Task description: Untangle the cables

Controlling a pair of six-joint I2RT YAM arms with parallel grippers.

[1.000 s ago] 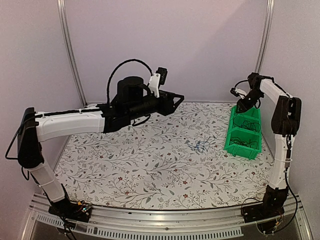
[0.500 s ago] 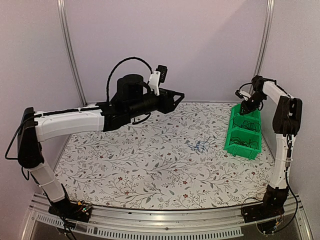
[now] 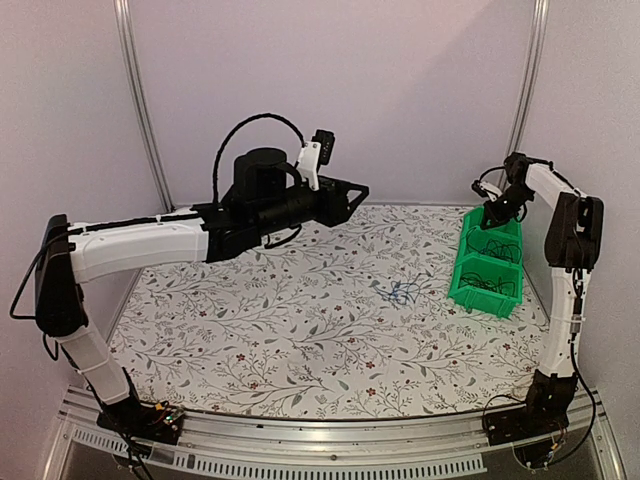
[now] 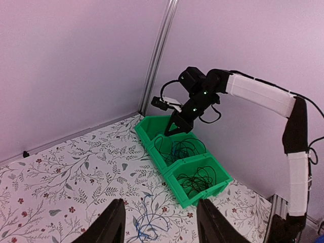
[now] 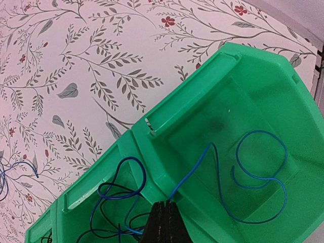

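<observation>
Green bins point(image 3: 482, 299) on floral table point(image 3: 300, 330), blue cable point(image 5: 211, 145) crossing divider, right jaws closed

left arm point(image 3: 140, 245): white shells, black joints, black drum-shaped motor housing point(image 3: 260, 175), looped black hose point(image 3: 262, 119) | right arm point(image 3: 562, 300): white links, black elbows, tiny green indicator lights point(image 4: 204, 92), black near base point(image 3: 522, 422) | left gripper point(image 4: 161, 202): two matte black fingers

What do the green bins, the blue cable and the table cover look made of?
Bins: moulded plastic, glossy and slightly translucent, with rounded rims. Blue cable: thin wire in a smooth sheath, probably plastic; it holds springy loops. Table cover: matte sheet printed with flowers; cloth or vinyl, cannot tell.
</observation>
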